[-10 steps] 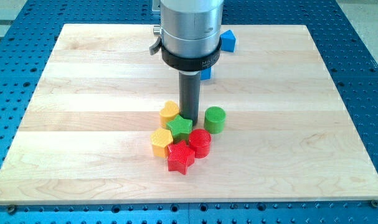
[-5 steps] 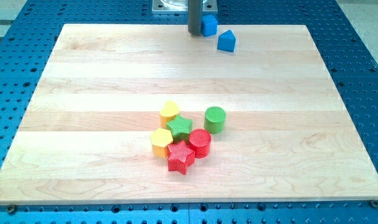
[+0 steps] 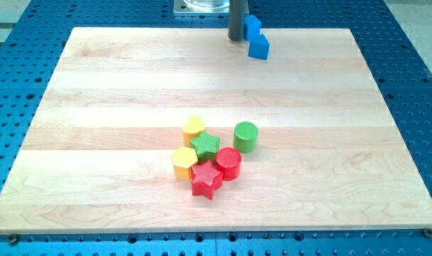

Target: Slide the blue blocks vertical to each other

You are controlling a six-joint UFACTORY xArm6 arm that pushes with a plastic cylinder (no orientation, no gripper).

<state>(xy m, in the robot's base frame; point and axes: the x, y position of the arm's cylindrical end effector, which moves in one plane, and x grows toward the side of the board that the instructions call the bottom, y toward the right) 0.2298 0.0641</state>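
No fingers are fitted; my tip (image 3: pixel 235 38) is pressed against the blue cube (image 3: pixel 252 27) near the desk's (image 3: pixel 95 107) far edge, blue wedge (image 3: pixel 258 48) touching below (both judged light, rigid, easily slid by flat faces).

The robot's dark rod descends upright from the top edge of the view, just right of centre, only its lower stretch visible. My tip (image 3: pixel 235 38) rests at table height near the board's far edge. A pale metal base shows behind it at the frame's top; the arm above is out of view.
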